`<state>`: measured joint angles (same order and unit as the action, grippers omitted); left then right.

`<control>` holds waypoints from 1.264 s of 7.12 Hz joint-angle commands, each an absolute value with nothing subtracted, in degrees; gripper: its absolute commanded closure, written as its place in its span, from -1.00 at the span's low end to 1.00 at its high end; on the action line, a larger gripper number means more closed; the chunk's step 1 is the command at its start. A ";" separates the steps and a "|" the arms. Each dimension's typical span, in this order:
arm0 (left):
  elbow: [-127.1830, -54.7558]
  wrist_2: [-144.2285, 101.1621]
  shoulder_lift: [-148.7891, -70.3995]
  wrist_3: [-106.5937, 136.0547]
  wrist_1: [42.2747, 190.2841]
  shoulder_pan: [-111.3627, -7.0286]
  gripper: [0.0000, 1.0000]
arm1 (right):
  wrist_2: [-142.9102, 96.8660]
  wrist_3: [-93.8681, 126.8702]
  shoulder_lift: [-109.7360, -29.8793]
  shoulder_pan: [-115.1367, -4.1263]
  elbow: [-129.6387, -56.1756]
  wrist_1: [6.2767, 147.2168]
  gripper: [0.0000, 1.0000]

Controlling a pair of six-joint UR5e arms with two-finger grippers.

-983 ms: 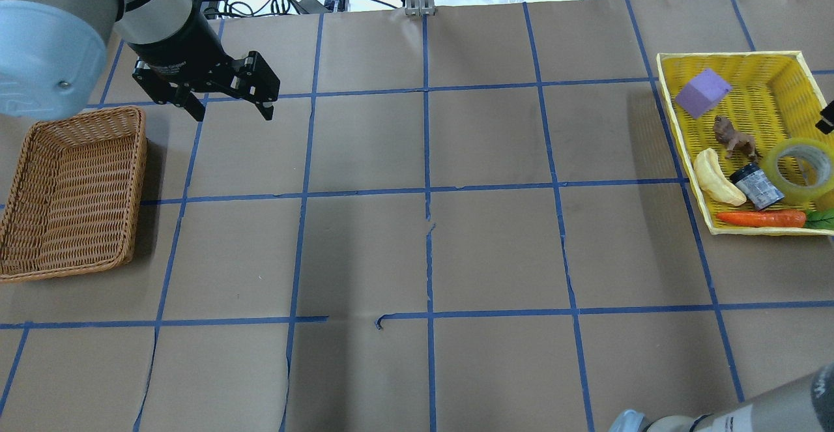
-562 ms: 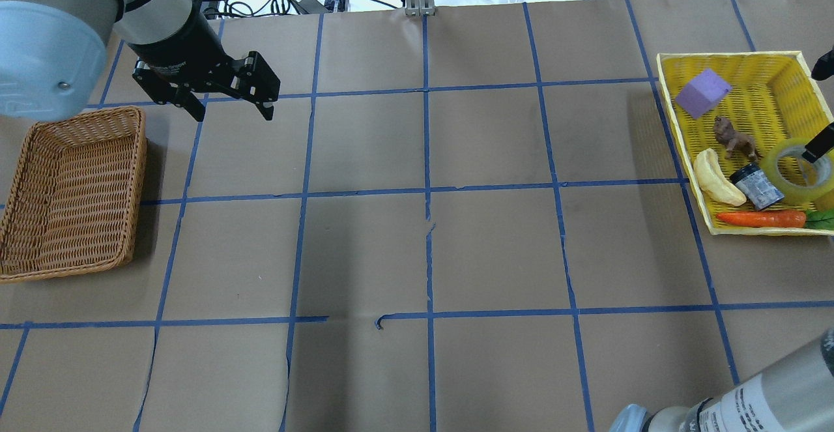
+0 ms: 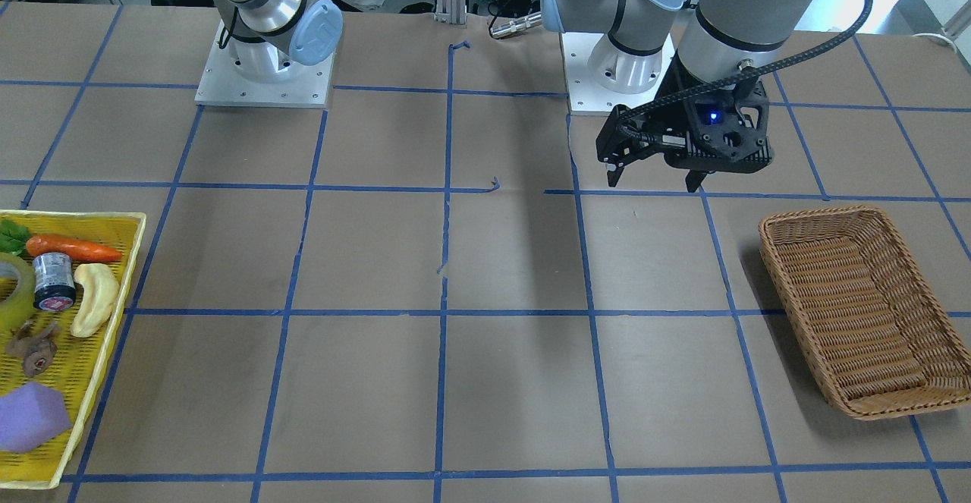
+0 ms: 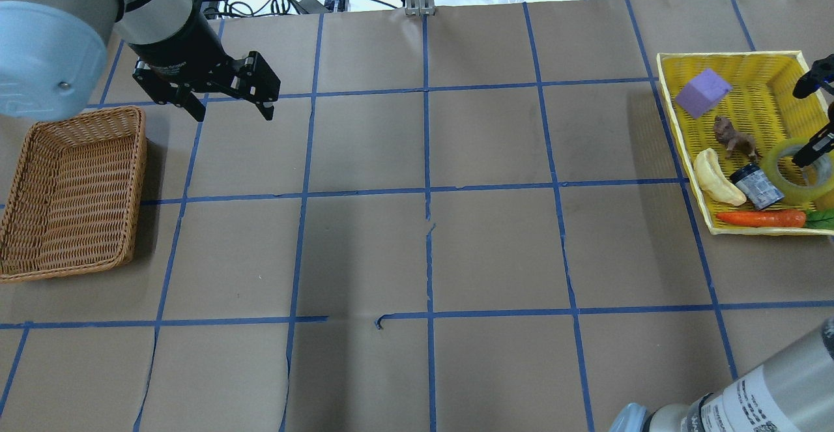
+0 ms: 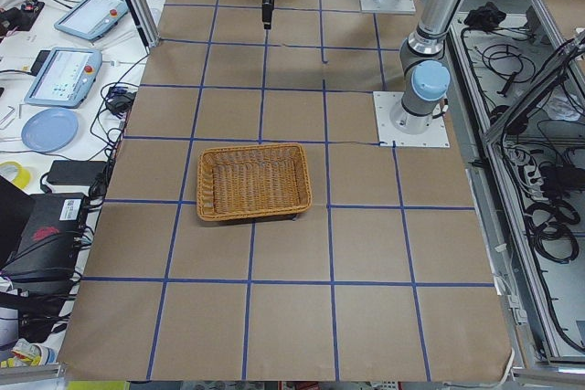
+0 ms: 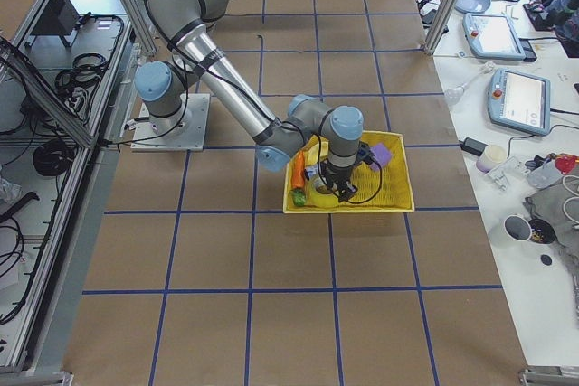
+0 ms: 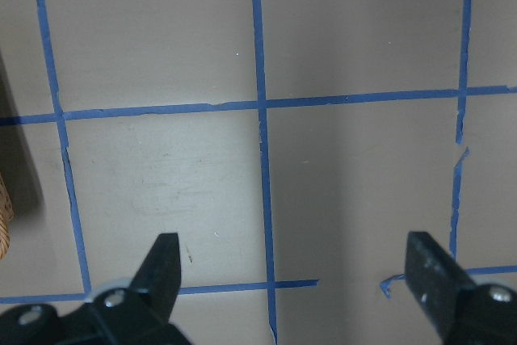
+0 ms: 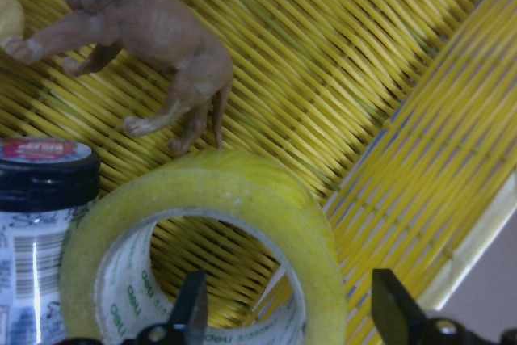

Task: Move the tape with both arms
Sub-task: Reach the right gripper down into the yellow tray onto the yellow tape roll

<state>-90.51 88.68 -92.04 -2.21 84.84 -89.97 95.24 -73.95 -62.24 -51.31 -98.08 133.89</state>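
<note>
The yellow-green tape (image 4: pixel 784 181) lies flat in the yellow tray (image 4: pixel 730 55), next to the black jar (image 4: pixel 756 186). It also shows at the left edge of the front view (image 3: pixel 10 294). My right gripper (image 4: pixel 814 116) is open over it. In the right wrist view (image 8: pixel 291 313) one finger stands inside the tape's (image 8: pixel 242 199) core hole and the other outside the roll's wall. My left gripper (image 4: pixel 233 115) is open and empty above the table, beyond the wicker basket (image 4: pixel 71 191); the left wrist view (image 7: pixel 295 268) shows only bare table between its fingers.
The yellow tray also holds a purple block (image 4: pixel 702 92), a brown lion toy (image 4: pixel 733 137), a pale banana toy (image 4: pixel 715 176) and a carrot (image 4: pixel 761 219). The wicker basket holds nothing. Blue tape lines grid the brown table.
My right gripper has come down over the yellow tray and moved onto the tape, one finger now in its core. The left arm has not moved.
</note>
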 commanded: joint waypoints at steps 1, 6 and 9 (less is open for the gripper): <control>-90.53 88.68 -92.11 -2.37 84.73 -89.91 -1.00 | 95.01 -78.92 -61.79 -51.24 -98.00 135.79 0.99; -90.44 88.86 -92.02 -2.90 84.11 -90.00 -1.00 | 94.57 -78.84 -69.83 -52.90 -93.62 125.92 1.00; -90.44 88.77 -92.02 -2.73 84.02 -90.00 -1.00 | 94.47 -65.11 -74.09 -68.31 -92.11 121.99 1.00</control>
